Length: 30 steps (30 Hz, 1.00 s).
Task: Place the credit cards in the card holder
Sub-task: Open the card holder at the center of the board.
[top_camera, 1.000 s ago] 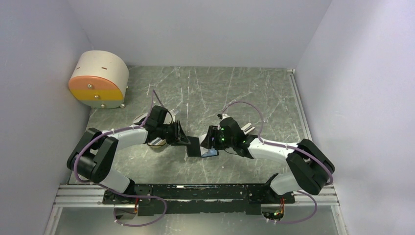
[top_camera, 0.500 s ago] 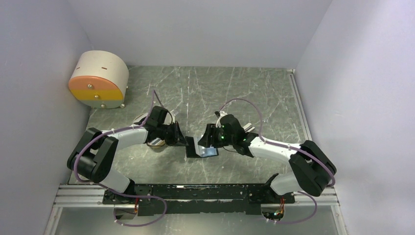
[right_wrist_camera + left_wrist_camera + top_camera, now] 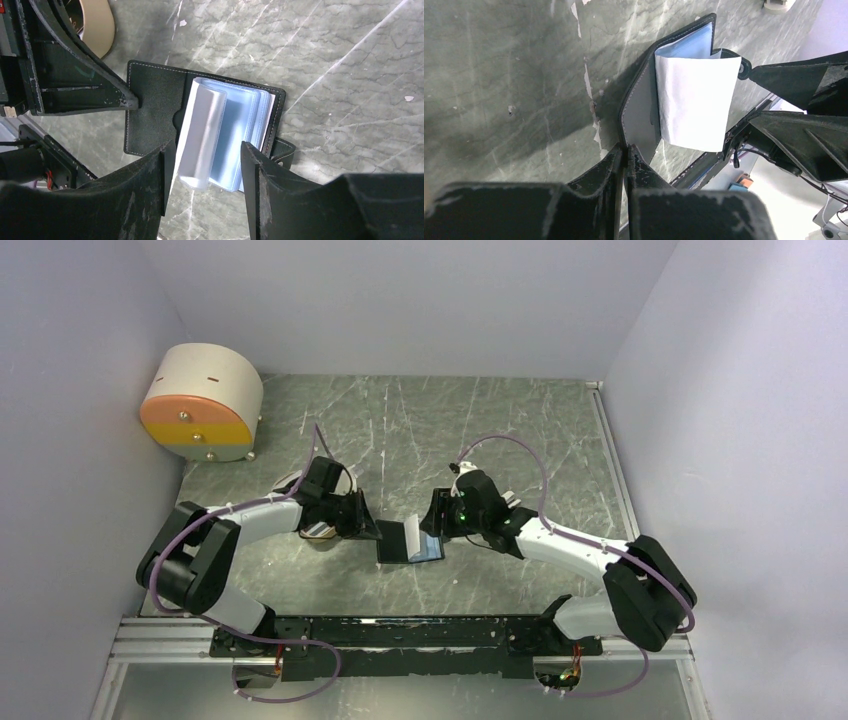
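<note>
Your left gripper point(image 3: 625, 152) is pinched fully closed on the outer edge of the card holder's point(image 3: 152, 115) black left flap, with its tips right at the stitched border. The holder lies open, with its left flap held up, on the marble table point(image 3: 480, 430), centred between the two arms. Your right gripper point(image 3: 207, 145) has its jaws spread wide and grips nothing. It straddles the clear blue-grey sleeves point(image 3: 235, 130). One sleeve point(image 3: 200, 130) is curled up off the stack and stands between the fingers; I can't tell if either finger touches it. The beige tray point(image 3: 100, 30) sits just past the left gripper. I can't make out the credit cards in any view.
</note>
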Each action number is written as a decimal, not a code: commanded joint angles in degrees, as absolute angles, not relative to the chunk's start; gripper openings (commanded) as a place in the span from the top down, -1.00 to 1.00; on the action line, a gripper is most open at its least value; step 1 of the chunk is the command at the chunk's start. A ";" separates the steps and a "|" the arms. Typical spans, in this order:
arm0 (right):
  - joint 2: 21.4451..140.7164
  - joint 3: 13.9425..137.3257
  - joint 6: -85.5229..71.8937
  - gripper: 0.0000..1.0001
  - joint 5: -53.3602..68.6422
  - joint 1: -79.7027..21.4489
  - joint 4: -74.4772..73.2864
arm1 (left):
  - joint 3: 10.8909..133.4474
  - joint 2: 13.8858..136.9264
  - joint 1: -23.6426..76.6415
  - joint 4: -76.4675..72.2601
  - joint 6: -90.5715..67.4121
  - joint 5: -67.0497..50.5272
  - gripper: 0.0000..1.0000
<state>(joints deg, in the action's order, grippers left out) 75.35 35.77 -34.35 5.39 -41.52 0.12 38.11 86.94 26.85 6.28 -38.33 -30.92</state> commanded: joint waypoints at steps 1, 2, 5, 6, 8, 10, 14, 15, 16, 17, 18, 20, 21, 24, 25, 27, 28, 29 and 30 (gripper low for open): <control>75.13 35.28 -34.03 -0.10 7.19 -40.96 2.28 | 40.15 84.59 27.42 8.69 -37.21 -29.14 0.73; 75.22 35.50 -34.14 -0.11 7.28 -41.02 2.44 | 40.24 84.09 27.42 8.67 -37.41 -29.02 0.68; 75.70 36.35 -34.35 -0.11 7.54 -41.03 2.25 | 40.02 82.66 27.42 7.91 -38.10 -29.40 0.54; 75.82 36.65 -34.55 -0.11 7.62 -40.98 2.20 | 40.07 82.44 27.42 7.82 -38.29 -29.66 0.49; 76.14 36.53 -35.15 -0.11 8.67 -40.97 3.03 | 40.24 82.27 27.42 7.75 -38.52 -29.84 0.45; 76.36 36.20 -36.10 -0.11 9.38 -40.98 3.81 | 40.31 82.42 27.40 7.85 -38.50 -29.62 0.43; 76.78 35.47 -37.35 -0.24 8.26 -40.98 4.06 | 40.00 83.40 27.42 7.04 -38.59 -29.91 0.40; 77.08 35.20 -37.66 -0.31 7.80 -40.96 4.23 | 39.86 83.75 27.42 6.94 -38.52 -29.86 0.42; 77.45 34.54 -38.08 -0.34 7.80 -40.97 4.80 | 39.90 84.04 27.42 7.11 -38.48 -29.39 0.50; 77.83 33.95 -38.60 -0.36 8.16 -41.02 5.54 | 40.00 84.49 27.42 7.84 -38.39 -28.48 0.61; 78.32 33.42 -39.18 -0.37 8.69 -40.98 6.46 | 40.17 84.88 27.40 8.67 -38.21 -27.51 0.70; 79.45 32.53 -40.64 -0.45 9.62 -40.99 8.32 | 40.37 85.32 27.42 9.65 -37.92 -26.39 0.79; 80.00 32.15 -41.28 -0.48 10.11 -40.96 9.70 | 40.18 85.35 27.42 9.60 -38.02 -26.22 0.81; 82.08 31.14 -43.21 -0.51 12.27 -41.10 13.16 | 39.69 85.05 27.42 8.38 -38.29 -26.96 0.82; 82.68 30.91 -43.81 -0.51 13.17 -41.10 14.24 | 39.46 84.95 27.42 7.85 -38.45 -27.47 0.82; 83.85 30.72 -44.82 -0.50 15.01 -41.05 16.37 | 39.30 84.99 27.42 7.32 -38.76 -27.85 0.82; 84.27 30.64 -45.33 -0.49 15.92 -41.12 17.42 | 39.29 85.03 27.44 7.25 -38.72 -27.87 0.82; 84.50 30.63 -45.99 -0.48 16.71 -41.13 18.59 | 39.29 85.11 27.49 7.29 -38.61 -27.80 0.82; 84.67 30.59 -46.42 -0.47 17.52 -41.18 19.73 | 39.29 85.29 27.43 7.22 -38.65 -27.85 0.82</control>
